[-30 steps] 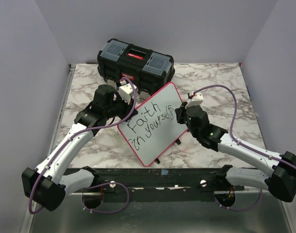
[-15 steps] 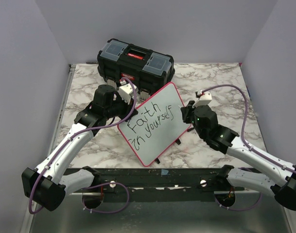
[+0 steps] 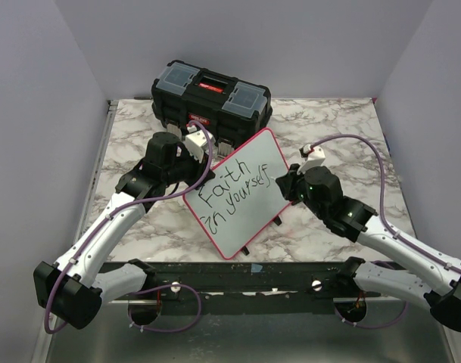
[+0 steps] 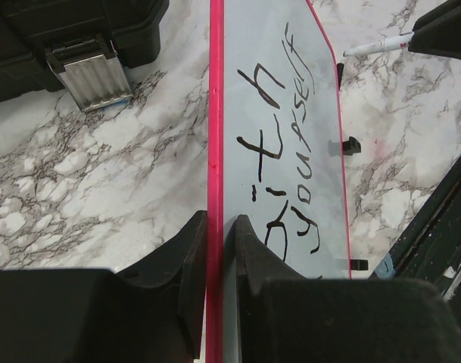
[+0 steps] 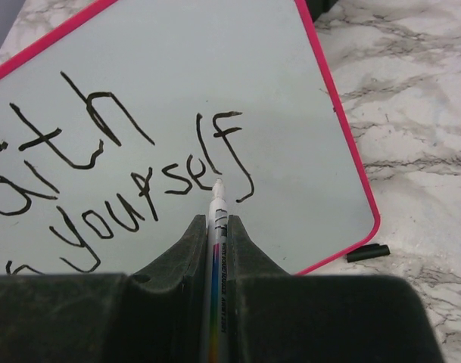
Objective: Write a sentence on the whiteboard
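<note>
Pinching the red rim of the whiteboard (image 3: pixel 249 223) at its left edge, the left gripper (image 4: pixel 215 231) has its jaws pressed against either face of the board, one dark finger (image 4: pixel 186 261) on the back and the other on the written side. The left arm reaches in from the near left corner of the marbled tabletop (image 3: pixel 344 125). Behind it, at the far side, sits a black toolbox (image 3: pixel 211 94) with a red label and grey-lidded trays, just beyond the board's far corner.

The whiteboard stands tilted near the middle of the tabletop, turned diagonally, its near corner towards the arm bases and its far corner towards the toolbox. Small black feet (image 5: pixel 368 252) jut from its right edge. Across it runs the sentence (image 3: pixel 232 195) in black slanted strokes: "Faith" on the upper line and "in yourself" below, with the lower part of the board bare.

To the right, the right gripper (image 5: pixel 215 227) has its jaws closed on a white marker (image 5: pixel 216 261), which points forward between them. The marker's tip lies at the foot of the final "f" of "yourself"; whether it touches the surface cannot be told.
</note>
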